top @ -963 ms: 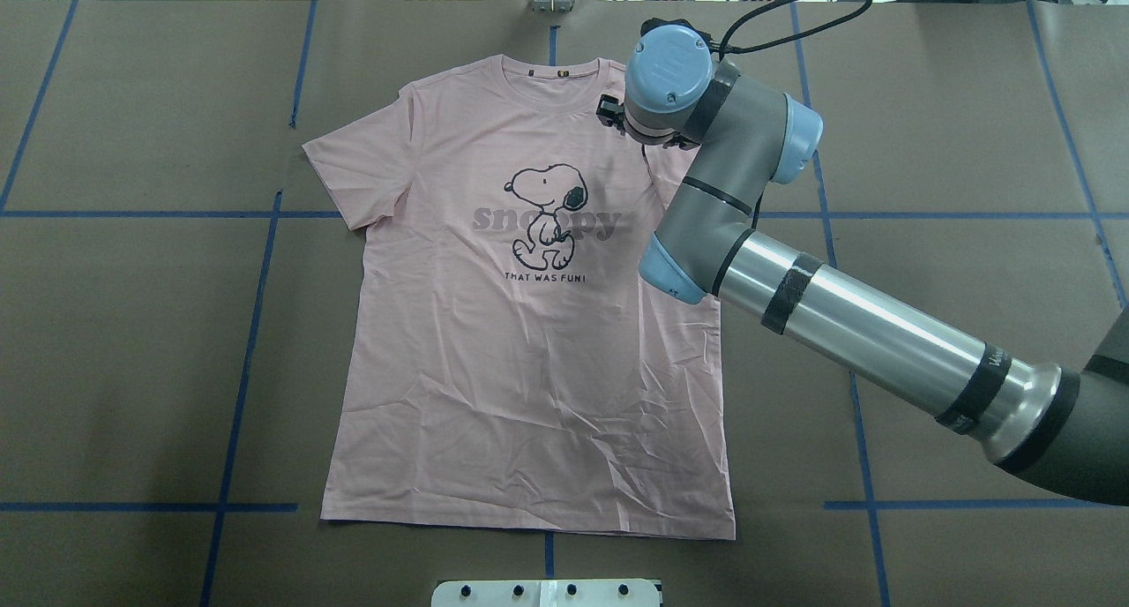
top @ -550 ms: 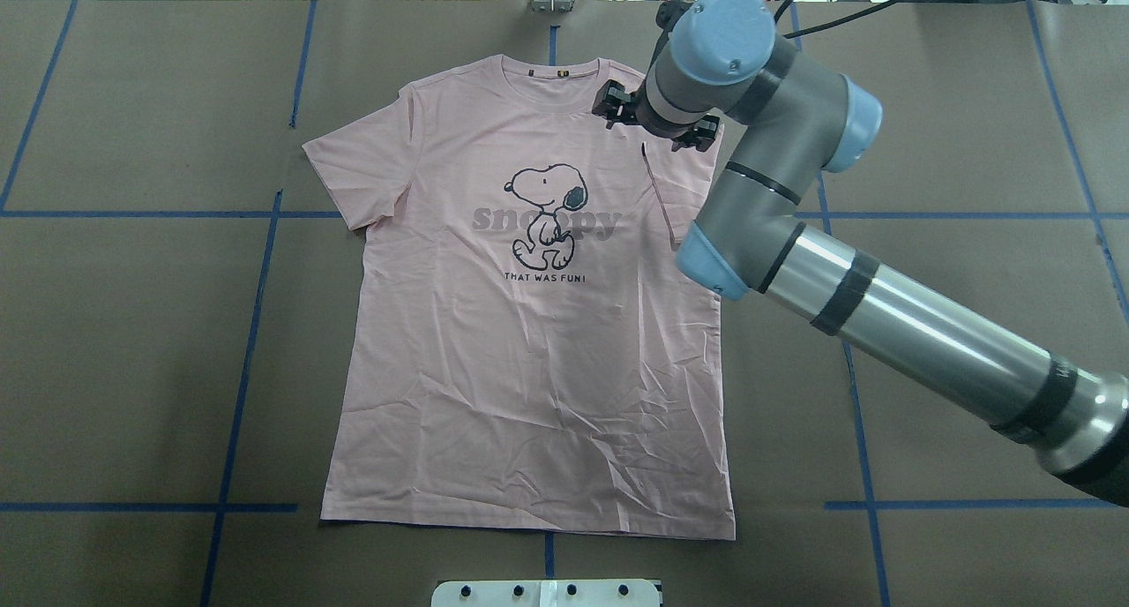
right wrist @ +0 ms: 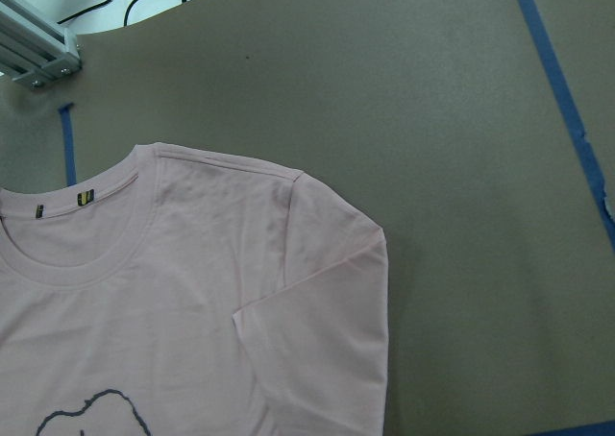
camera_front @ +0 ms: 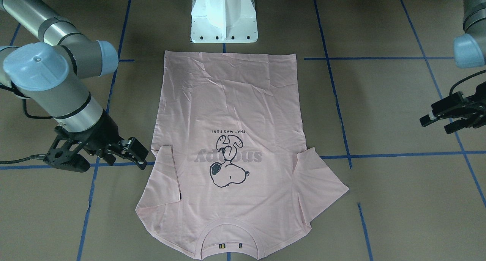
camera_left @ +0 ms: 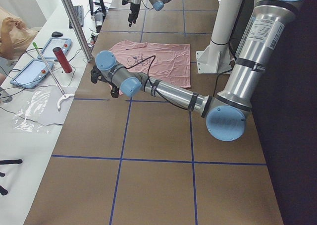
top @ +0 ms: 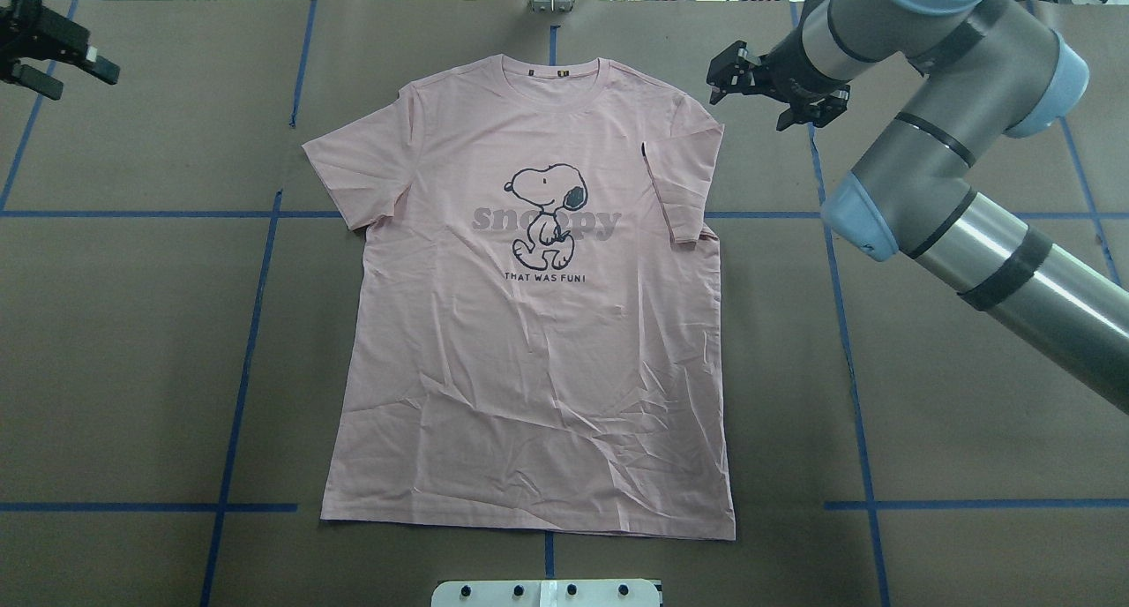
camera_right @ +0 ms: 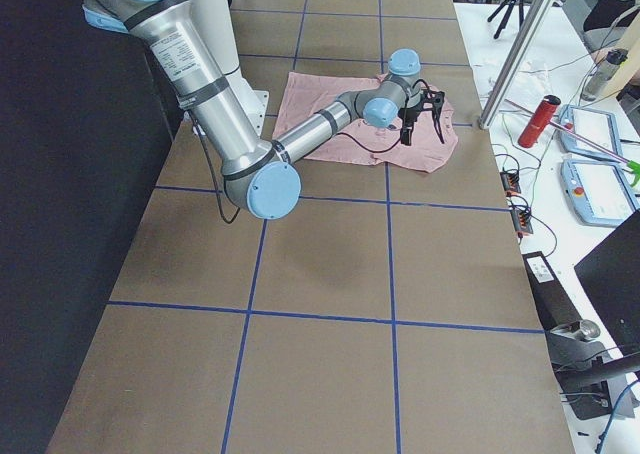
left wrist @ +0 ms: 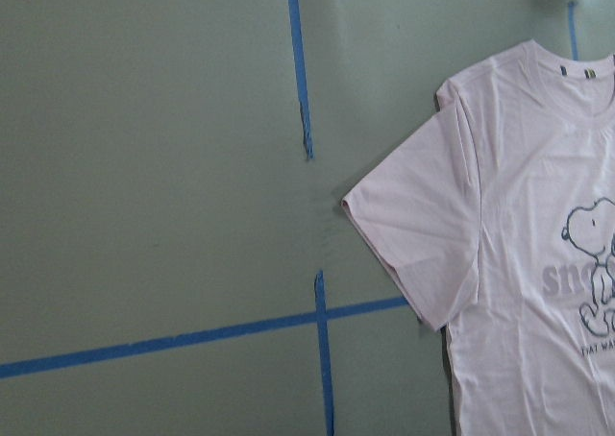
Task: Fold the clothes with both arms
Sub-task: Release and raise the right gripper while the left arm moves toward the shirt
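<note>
The pale pink Snoopy T-shirt lies flat and face up on the brown table, collar away from the robot. Its sleeve on my right side is folded inward onto the body; the other sleeve lies spread out. My right gripper is open and empty, hovering over bare table just right of the shirt's shoulder; it also shows in the front-facing view. My left gripper is open and empty, far left of the shirt. The right wrist view shows the folded sleeve, the left wrist view the spread sleeve.
The white pedestal base stands at the shirt's hem side. Blue tape lines grid the table. Beyond the collar edge, a side bench holds tablets and a red bottle, behind a metal post.
My right gripper has moved right and away from over the shirt's shoulder to bare table beside it. The left gripper has come into the overhead view at the far left.
</note>
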Controlling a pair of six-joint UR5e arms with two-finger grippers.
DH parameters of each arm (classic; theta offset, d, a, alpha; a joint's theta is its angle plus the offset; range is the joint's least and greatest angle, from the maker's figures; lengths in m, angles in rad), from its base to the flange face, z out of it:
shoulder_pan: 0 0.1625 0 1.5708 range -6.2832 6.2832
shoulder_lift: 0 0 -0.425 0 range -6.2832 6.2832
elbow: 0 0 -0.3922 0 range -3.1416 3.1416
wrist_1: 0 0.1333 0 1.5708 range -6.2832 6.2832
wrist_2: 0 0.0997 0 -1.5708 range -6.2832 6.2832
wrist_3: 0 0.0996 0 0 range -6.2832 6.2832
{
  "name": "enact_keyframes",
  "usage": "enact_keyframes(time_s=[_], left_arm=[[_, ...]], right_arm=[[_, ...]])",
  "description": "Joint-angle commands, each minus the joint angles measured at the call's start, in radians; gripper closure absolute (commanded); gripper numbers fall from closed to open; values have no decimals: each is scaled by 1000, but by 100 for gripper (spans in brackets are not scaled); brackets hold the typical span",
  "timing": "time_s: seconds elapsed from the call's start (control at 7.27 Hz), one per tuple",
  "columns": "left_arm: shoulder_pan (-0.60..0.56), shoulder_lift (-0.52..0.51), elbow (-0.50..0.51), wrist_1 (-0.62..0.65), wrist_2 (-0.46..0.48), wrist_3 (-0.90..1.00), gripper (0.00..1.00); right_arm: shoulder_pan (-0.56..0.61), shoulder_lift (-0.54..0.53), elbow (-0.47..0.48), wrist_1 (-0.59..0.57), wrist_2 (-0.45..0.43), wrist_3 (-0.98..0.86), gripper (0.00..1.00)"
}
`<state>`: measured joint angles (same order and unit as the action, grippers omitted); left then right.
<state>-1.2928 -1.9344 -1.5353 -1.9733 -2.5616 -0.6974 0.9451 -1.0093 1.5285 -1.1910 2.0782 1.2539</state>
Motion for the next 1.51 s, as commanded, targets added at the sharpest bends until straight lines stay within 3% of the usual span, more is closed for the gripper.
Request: enact_keyframes(time_s=[0.0, 0.14, 0.28, 0.55, 0.96, 1.38], left_arm=[[65, -34, 88, -138, 157, -62, 0], [137, -70, 130, -159, 199, -94, 0], [192, -118, 170, -165, 327, -131, 0], [279, -227, 391, -298, 427, -134, 7], [345, -245, 457, -328, 494, -136, 26], [368, -256, 472, -328, 511, -136, 32]], right_arm=[[73, -55, 9, 8, 49, -95, 0], [111, -81, 12, 10, 130, -106, 0], [125, -130, 33, 46, 163, -113, 0], [124, -163, 44, 94, 168, -110, 0], [109, -186, 39, 145, 169, -122, 0], [83, -172, 27, 145, 168, -125, 0]])
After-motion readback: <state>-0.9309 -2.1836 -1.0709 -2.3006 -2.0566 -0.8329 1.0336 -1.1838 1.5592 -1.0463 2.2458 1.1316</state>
